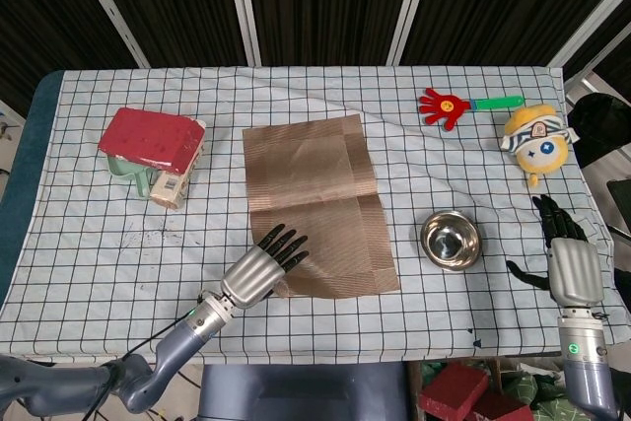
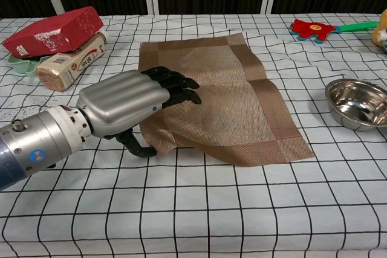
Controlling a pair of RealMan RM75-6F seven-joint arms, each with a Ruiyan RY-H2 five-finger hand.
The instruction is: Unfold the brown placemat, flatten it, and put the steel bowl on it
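— Where's the left hand [image 2: 130, 104]?
— Palm down, fingers [image 2: 178, 87] slightly bent just above the brown placemat's [image 1: 317, 202] near left corner, gripping nothing. A crease remains mid-mat; sweep outward with even pressure.
— And the steel bowl [image 1: 452, 240]?
— Just right of the mat. The right hand [image 1: 570, 261] waits beyond it, released, fingers spread.

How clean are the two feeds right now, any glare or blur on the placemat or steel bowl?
Head view: sharp, evenly lit, placemat weave clear, only soft highlights inside the steel bowl. Chest view: left hand looms large from closeness and casts a soft shadow on the mat's near corner; bright reflections on the bowl rim, which the right frame edge crops.
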